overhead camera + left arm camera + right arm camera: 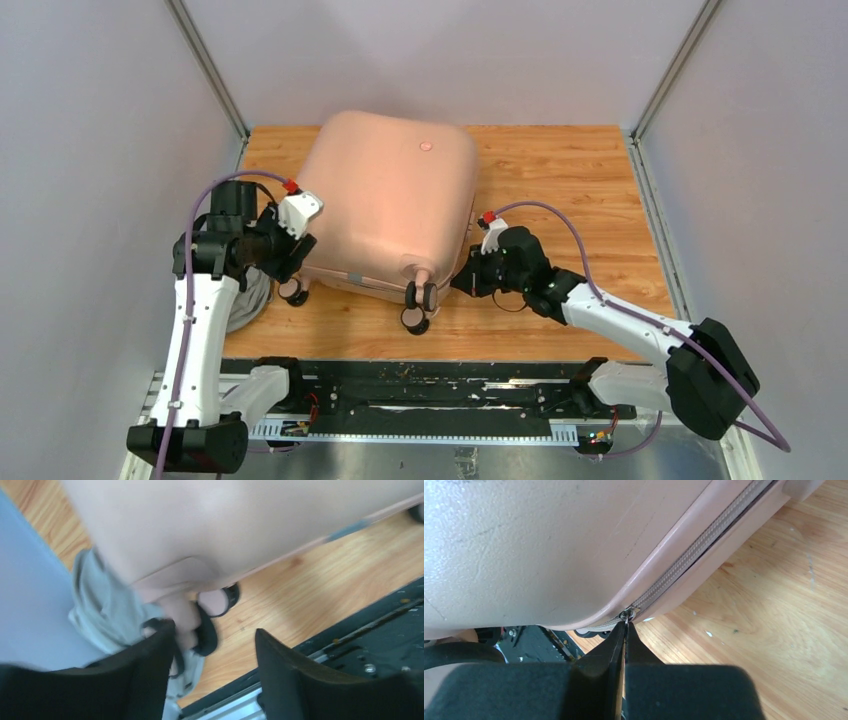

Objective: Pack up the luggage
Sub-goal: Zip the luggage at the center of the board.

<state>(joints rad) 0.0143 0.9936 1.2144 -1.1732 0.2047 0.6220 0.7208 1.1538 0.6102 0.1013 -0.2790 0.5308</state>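
Left gripper (288,245) sits at the luggage's (390,195) 8 o'clock corner, fingers about half apart, gripping nothing. Luggage lies flat and shut, mid-table (570,180). Right gripper (466,280) is at its 4 o'clock corner, fingers pinched tight on the zipper pull (628,613). Shell is likely stiff, slick, bulky; best holds are the pull, wheels or seam lip. Left wrist shows grey cloth (100,610) bunched against a wheel (217,602), only a sliver from the top. Only the right wrist shows the zipper teeth (704,545).

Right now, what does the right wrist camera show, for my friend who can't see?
The right hand, pinched shut, grips the metal zipper pull on the pale pink luggage. The zipper runs up to the right, above the wooden table.
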